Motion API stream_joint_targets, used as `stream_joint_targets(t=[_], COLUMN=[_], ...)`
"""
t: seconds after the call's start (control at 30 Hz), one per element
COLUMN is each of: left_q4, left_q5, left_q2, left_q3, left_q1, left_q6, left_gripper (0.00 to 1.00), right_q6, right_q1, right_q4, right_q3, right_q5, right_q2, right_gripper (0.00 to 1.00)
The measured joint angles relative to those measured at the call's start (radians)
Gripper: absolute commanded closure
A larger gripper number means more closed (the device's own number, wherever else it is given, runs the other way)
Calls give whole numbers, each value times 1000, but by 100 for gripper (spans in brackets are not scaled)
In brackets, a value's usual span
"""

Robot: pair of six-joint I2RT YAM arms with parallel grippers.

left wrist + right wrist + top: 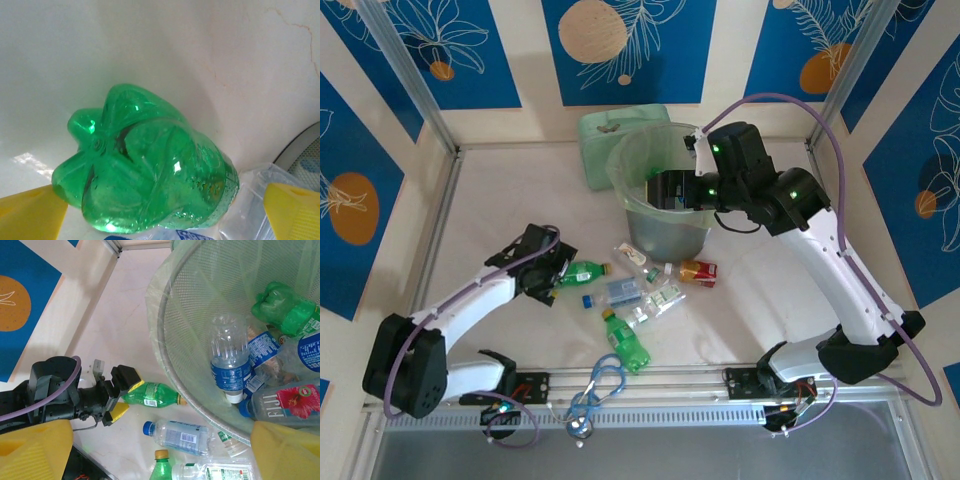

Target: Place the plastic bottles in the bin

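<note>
- White, faintly veined counter: flat and smooth, so the loose plastic bottles lie on their sides, clustered just in front of the bin.
- Translucent pale-green bin: round, tapered, fine mesh inside; upright at mid-counter, within reach of both arms. A clear blue-labelled bottle and others lie in it.
- Right pincer: wide, holding nothing, poised over the bin's mouth, apparently the drop position.
- Left pincer: wide, yellow pads flanking the lobed base of a green bottle on the counter, apparently set for a grasp; not yet clamped.
- Green bottle: thin, glossy plastic; likely dents under pressure.
</note>
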State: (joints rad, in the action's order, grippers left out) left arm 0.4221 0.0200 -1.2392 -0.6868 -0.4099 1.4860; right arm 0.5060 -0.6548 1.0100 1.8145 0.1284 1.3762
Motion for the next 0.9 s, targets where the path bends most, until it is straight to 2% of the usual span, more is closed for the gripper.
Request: stream_joint_targets(t=[0.4, 0.73, 0.9], left_q4=[6, 16, 26], left_q5=[-10, 31, 51], left_q2=[-266, -393, -408], left_q3=[-177, -251, -255], left_q1=[15, 28, 30], left_q6=[-83, -174, -195], left_gripper=[7, 16, 20], right_q6=[3, 19, 26], right_q1=[-3, -7, -7], right_q4=[-2, 0, 1], right_q3=[-11, -51, -64], right_q5=[14, 32, 46], right_q2=[0, -15, -33], right_gripper=[8, 9, 10])
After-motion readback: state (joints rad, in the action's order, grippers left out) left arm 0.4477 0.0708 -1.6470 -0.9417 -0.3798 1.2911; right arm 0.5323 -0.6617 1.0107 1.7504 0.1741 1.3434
